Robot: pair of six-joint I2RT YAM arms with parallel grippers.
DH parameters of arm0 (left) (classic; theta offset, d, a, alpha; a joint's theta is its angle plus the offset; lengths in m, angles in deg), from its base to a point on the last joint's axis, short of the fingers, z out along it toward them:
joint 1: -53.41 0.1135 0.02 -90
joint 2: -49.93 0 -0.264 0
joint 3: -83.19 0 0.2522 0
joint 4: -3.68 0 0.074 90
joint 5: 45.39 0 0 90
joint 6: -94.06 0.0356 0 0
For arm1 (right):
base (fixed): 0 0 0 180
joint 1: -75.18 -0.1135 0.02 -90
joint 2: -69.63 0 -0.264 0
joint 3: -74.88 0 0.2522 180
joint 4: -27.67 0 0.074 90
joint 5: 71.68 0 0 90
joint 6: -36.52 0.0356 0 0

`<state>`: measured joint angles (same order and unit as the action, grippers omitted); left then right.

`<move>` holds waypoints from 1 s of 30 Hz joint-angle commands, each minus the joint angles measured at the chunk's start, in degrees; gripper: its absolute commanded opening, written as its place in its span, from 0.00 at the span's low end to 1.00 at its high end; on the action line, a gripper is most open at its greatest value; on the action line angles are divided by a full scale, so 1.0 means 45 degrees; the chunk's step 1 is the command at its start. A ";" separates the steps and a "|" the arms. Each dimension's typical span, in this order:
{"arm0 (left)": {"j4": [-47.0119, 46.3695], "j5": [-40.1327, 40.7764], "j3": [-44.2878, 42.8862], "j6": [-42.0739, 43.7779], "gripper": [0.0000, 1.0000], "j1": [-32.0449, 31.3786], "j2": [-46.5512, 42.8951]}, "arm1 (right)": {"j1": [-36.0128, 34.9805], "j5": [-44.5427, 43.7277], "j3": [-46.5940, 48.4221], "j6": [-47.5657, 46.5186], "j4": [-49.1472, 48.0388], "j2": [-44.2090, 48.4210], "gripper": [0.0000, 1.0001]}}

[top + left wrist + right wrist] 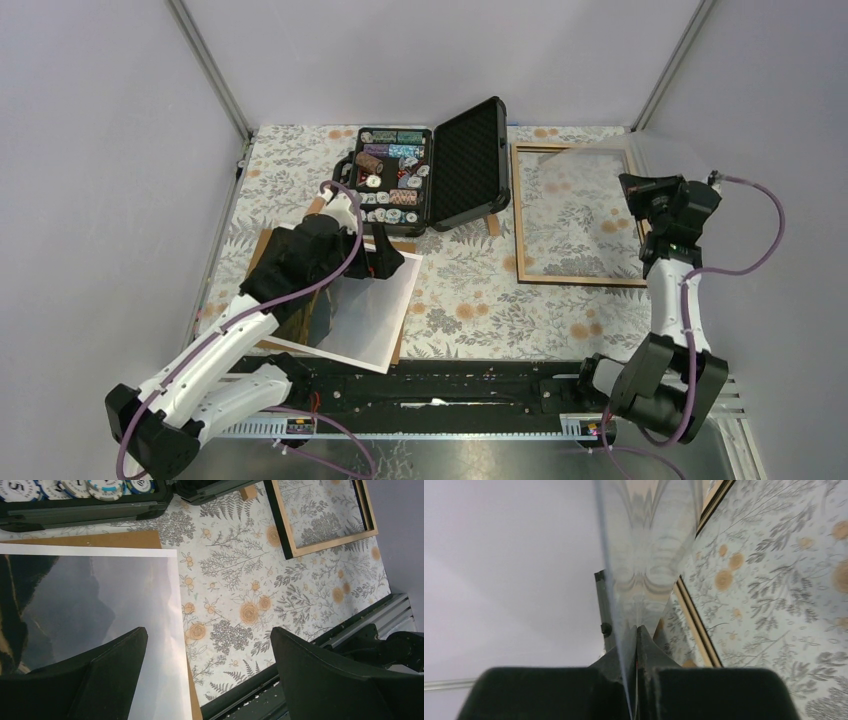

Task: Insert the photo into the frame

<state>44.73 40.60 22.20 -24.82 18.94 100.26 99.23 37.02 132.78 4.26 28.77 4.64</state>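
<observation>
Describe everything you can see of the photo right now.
The photo is a large thin rectangular print: a dark mountain landscape washed by glare, with a white border. It lies flat, picture up, on a brown backing board at the left near side of the table, slightly askew; the board peeks out past its edges. The left arm hides part of it from above. The open left gripper hangs over its right edge; no contact is visible.

I see my left gripper (pixel 209 632) with its two black fingers (pixel 115 655) spread wide apart. Below one finger lies the photo (pixel 90 610), on a brown board (pixel 100 539). The frame (pixel 281 522) lies well apart, on the flowery cloth (pixel 235 580). A black case (pixel 85 510) holds poker chips (pixel 75 487).
</observation>
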 commanded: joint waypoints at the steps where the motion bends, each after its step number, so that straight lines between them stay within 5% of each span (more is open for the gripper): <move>1: -0.1015 0.0165 -0.0242 -0.0456 0.99 -0.0407 0.0258 | -0.0492 0.1107 0.1276 0.1207 -0.1080 -0.1165 0.00; 19: -0.0993 0.0852 -0.0268 -0.0326 0.99 -0.1038 0.0532 | -0.1615 0.0631 0.4230 0.2827 -0.1814 -0.2899 0.00; 30: -0.0821 0.1172 -0.0401 0.0003 0.99 -0.1107 0.0607 | -0.1477 0.0250 0.0845 0.4197 -0.4519 -0.3814 0.00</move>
<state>43.40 43.83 22.20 -26.04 14.30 102.97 92.33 38.90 141.92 19.80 16.66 -11.62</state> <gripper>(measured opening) 0.987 0.017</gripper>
